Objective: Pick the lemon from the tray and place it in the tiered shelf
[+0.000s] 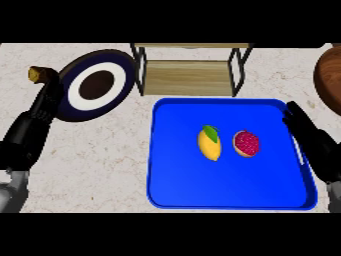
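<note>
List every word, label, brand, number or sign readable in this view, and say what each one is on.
None: no readable text appears anywhere in the head view.
The blue tray, lemon and red fruit carry no lettering.
The ringed plate shows only dark blue, white and brown bands, no characters.
The tiered shelf and the wooden bowl are plain.

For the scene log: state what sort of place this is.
Probably a kitchen counter: a pale stone-look countertop holds a blue tray with a lemon and a red fruit, plus a plate and tiered shelf.
</note>
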{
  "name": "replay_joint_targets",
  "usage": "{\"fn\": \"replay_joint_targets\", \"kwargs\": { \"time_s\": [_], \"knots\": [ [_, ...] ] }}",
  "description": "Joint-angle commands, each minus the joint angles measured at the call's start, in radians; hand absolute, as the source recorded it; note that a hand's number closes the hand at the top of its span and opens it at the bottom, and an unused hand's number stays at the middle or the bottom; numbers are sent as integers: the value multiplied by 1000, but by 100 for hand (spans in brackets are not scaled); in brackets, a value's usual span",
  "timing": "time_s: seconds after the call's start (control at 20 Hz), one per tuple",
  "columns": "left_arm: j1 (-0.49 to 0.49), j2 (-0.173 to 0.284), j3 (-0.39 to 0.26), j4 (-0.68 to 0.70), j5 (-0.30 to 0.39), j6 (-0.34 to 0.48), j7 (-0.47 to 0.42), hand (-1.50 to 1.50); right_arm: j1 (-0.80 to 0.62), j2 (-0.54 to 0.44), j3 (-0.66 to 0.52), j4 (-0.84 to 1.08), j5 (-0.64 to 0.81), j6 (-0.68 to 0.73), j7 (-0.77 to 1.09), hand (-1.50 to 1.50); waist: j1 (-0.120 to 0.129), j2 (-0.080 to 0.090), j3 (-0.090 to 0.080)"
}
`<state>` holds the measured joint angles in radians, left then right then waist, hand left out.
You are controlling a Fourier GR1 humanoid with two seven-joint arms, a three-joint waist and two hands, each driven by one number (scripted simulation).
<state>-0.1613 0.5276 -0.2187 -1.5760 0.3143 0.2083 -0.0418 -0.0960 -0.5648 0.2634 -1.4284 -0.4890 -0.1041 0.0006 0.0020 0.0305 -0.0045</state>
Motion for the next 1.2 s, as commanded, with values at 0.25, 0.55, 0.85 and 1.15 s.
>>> {"fn": "replay_joint_targets", "kwargs": {
  "time_s": [0.25,0.55,0.85,1.15],
  "knots": [
    [150,-89,-3,185,87,52,192,0,-163,-127,-174,-86,134,-85,-184,150,-2,-31,3],
    [109,-162,-19,295,91,-7,198,0,-75,-67,-134,200,218,-91,-166,-150,-1,-27,5],
    [131,-128,23,262,85,-13,234,0,-45,-159,-93,15,222,104,-145,-150,-10,-33,4],
    [118,-137,30,190,87,13,310,0,-37,-255,-85,-257,163,194,110,-150,-9,-36,4]
  ]
}}
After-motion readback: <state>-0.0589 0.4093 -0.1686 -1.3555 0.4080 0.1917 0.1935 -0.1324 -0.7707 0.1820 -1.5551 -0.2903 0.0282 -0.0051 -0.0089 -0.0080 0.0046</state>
